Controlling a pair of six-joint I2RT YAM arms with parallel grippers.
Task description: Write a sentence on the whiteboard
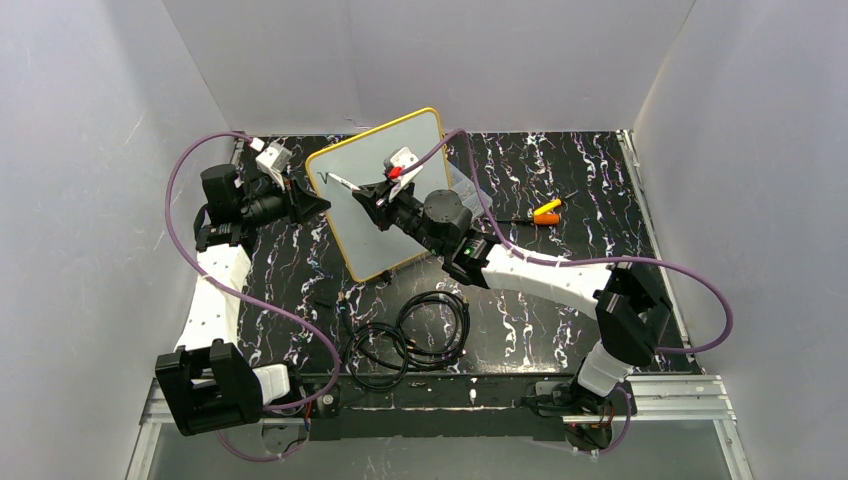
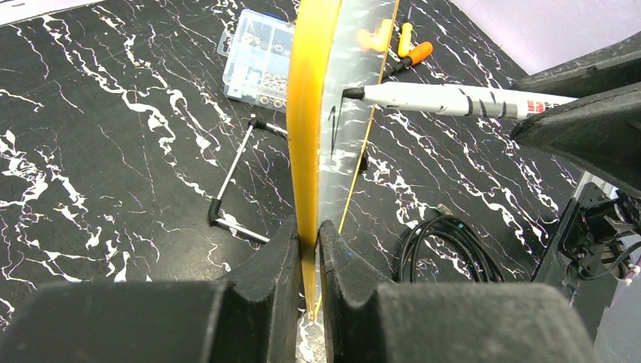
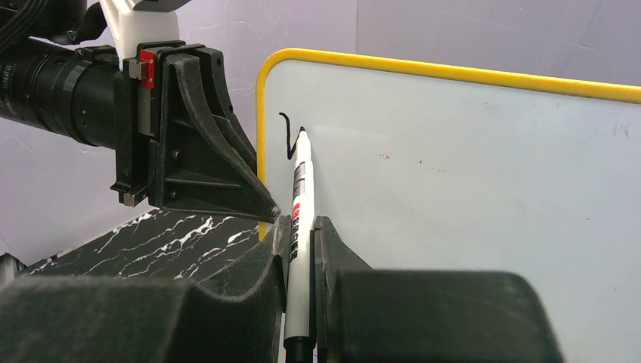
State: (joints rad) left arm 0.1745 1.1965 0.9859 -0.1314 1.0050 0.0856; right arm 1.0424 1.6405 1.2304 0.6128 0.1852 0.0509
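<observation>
Two grippers meet at the whiteboard point(image 1: 385, 190), which stands on edge on the black marbled table point(image 1: 560, 180). It sits toward the far side, a little left of the middle, with its white face turned toward the right arm.

The left gripper point(image 1: 318, 205) comes in from the left. Its jaws are pinched narrow on the thin yellow frame at the board's left edge. The left wrist view shows this edge-on, with the frame caught between the two black fingers point(image 2: 283, 249).

The right gripper point(image 1: 365, 192) reaches across the face of the board. Its jaws are clamped on a white marker point(image 3: 301, 189), which points up toward the board's top left corner.

Of the sentence point(image 3: 286, 136), only one short hooked black stroke shows, close to that corner. The marker's black tip sits at the end of this stroke and appears to touch the surface.

Black cables point(image 1: 410, 335) lie coiled on the near part of the table, just near of the board's lower corner. Two screwdrivers point(image 1: 546, 212), one with a yellow handle and one with an orange handle, lie on the table to the right of the board, well apart from it. The left wrist view also shows a clear plastic box point(image 2: 257, 60) of small parts and a bent metal rod point(image 2: 234, 181), both lying on the table behind the board.
</observation>
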